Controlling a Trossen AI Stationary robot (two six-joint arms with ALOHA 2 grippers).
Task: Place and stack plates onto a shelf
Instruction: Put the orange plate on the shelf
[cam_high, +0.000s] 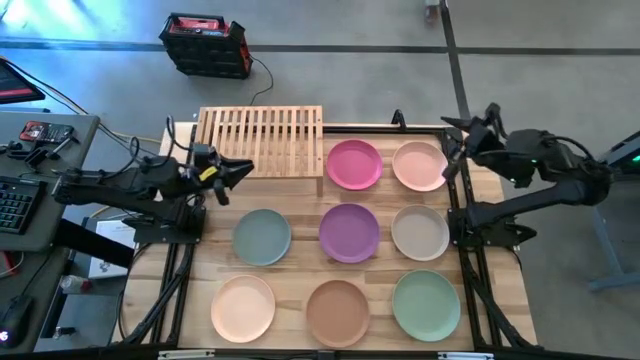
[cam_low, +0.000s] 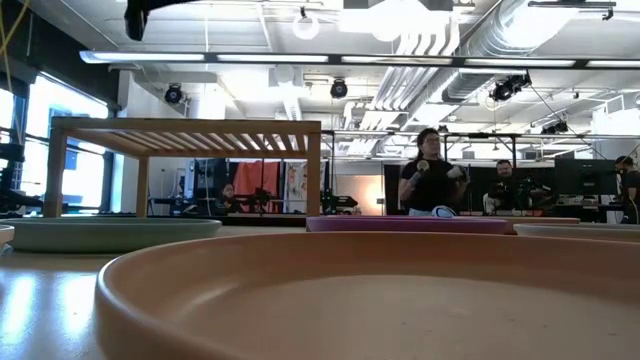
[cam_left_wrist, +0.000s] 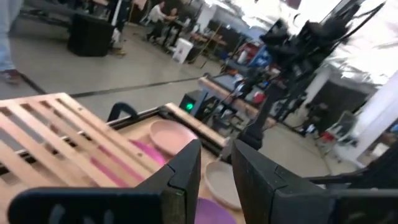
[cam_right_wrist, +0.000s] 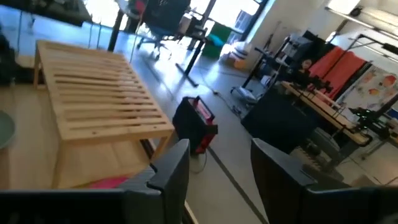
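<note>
Several round matte plates lie flat on the tabletop in a grid: magenta (cam_high: 354, 164) and peach (cam_high: 419, 165) in the far row, grey-teal (cam_high: 262, 237), purple (cam_high: 349, 232) and cream (cam_high: 420, 232) in the middle, peach (cam_high: 243, 308), brown (cam_high: 337, 313) and mint green (cam_high: 426, 305) nearest. The slatted light-wood shelf (cam_high: 260, 140) stands on its legs at the far left, bare on top. My left gripper (cam_high: 240, 168) hovers open above the shelf's near edge. My right gripper (cam_high: 455, 140) hovers open beside the far peach plate. Neither holds anything.
Black frame rails (cam_high: 452, 215) run along both sides of the table. A red-and-black case (cam_high: 205, 45) sits on the floor beyond the shelf. A side desk with a keyboard (cam_high: 15, 205) stands to the left. People (cam_low: 432, 180) stand in the room behind the table.
</note>
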